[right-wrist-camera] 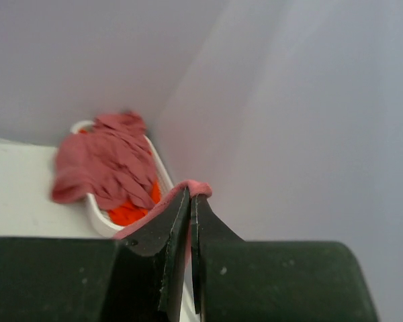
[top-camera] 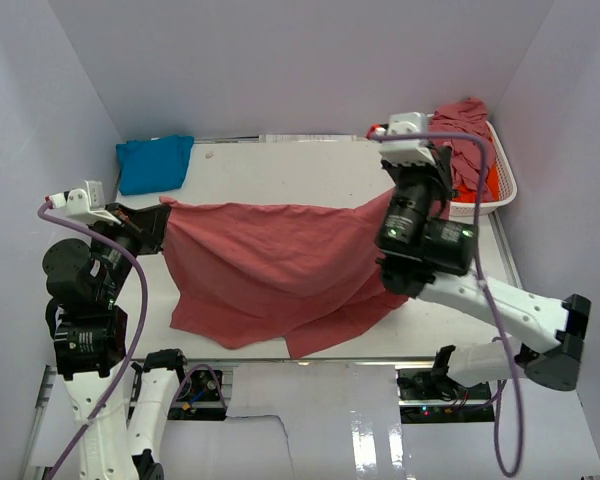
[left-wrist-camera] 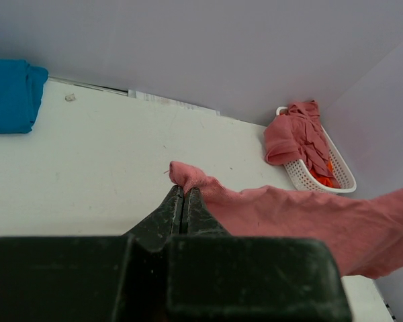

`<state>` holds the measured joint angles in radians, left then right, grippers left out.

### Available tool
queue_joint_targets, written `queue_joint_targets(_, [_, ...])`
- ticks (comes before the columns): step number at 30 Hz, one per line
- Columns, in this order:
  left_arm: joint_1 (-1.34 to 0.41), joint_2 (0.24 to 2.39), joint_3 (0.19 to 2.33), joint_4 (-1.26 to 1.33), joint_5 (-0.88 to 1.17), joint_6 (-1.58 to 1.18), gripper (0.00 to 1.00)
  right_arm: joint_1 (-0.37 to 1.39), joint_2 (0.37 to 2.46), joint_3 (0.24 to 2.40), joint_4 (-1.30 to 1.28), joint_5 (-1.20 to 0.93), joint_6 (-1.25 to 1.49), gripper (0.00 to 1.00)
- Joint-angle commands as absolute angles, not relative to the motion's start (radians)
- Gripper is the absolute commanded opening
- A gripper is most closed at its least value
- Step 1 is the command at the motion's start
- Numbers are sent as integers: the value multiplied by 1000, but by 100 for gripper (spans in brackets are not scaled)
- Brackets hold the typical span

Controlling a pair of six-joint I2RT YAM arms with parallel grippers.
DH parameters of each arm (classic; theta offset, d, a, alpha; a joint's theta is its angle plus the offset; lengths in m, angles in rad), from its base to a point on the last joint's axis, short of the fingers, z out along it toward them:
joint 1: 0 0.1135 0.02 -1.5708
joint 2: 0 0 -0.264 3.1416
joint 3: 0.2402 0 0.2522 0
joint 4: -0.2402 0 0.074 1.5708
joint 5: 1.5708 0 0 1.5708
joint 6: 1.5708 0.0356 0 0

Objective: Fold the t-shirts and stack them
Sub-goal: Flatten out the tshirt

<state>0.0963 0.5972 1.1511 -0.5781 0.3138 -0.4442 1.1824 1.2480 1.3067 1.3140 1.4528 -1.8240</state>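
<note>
One rose-red t-shirt point(top-camera: 270, 260), stretched between left fingers point(left-wrist-camera: 166, 213), right fingers point(right-wrist-camera: 176, 221)

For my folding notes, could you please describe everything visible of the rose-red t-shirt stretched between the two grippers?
The rose-red t-shirt looks like soft, wrinkled cotton. It is spread wide, its upper edge pulled taut and lifted between the left gripper and right gripper, both shut on pinched cloth, while its lower part drapes onto the table.

The top camera looks down from high behind the near edge over the whole table point(top-camera: 280, 170). Each wrist camera sits close behind its jaws, facing along them. All three views share the white basket point(top-camera: 505, 190) beyond the jaws and the rose-red t-shirt point(top-camera: 270, 260).
</note>
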Motion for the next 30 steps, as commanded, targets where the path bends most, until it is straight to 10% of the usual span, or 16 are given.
queue_joint_targets(1, [101, 583, 1147, -589, 295, -416, 0, 1031, 1318, 1335, 1459, 1506, -1833, 8])
queue_joint_targets(30, [101, 661, 1154, -588, 250, -342, 0, 588, 1976, 2054, 1867, 1614, -2324, 8])
